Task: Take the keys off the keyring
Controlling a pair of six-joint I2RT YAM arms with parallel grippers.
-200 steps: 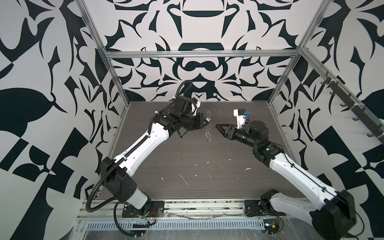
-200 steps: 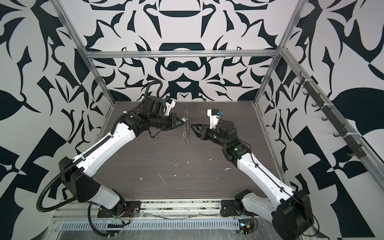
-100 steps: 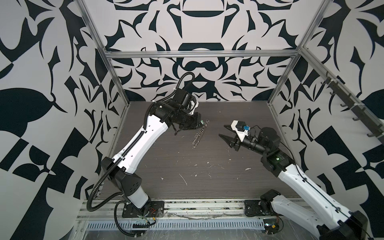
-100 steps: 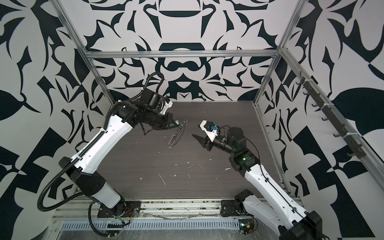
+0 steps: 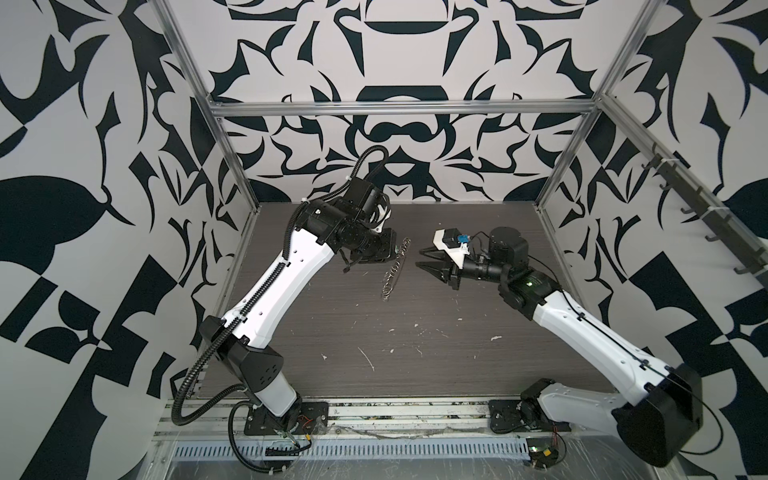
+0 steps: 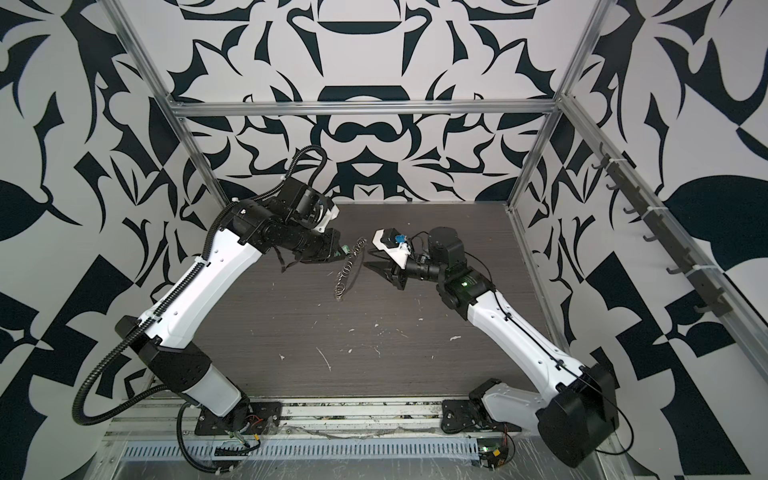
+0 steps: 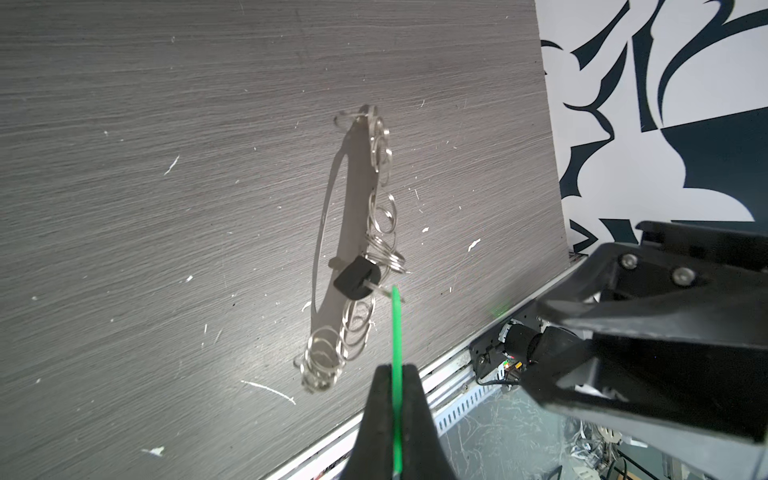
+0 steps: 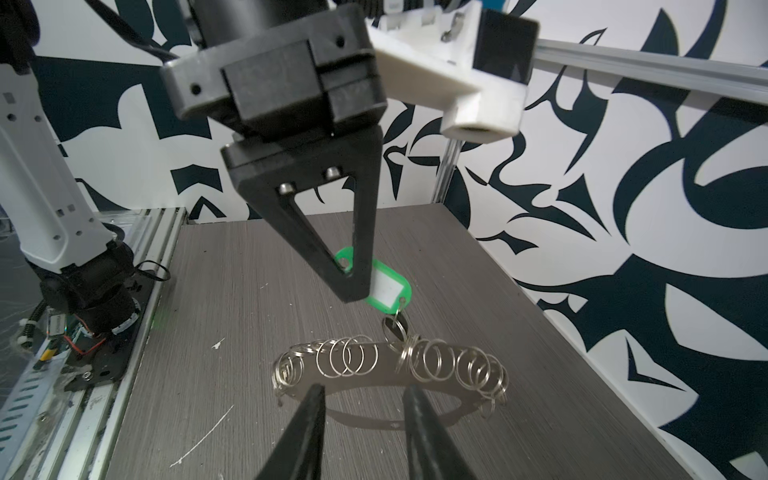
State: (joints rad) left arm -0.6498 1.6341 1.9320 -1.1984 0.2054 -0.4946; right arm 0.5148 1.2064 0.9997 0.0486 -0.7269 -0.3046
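Left pincer (image 7: 395,372) clamped edge-on onto green tag (image 8: 388,291); key (image 7: 356,277) and keyring (image 5: 394,272) dangle from it above table (image 5: 332,332). Right pincer (image 8: 363,390) part-open, empty, near the keyring.

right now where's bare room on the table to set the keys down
The front half of the table, between the two arm bases, is bare but for small white flecks. The back right corner behind the right hand looks free too. Crowded: mid-back, where the keyring hangs from the green tag in the left hand.
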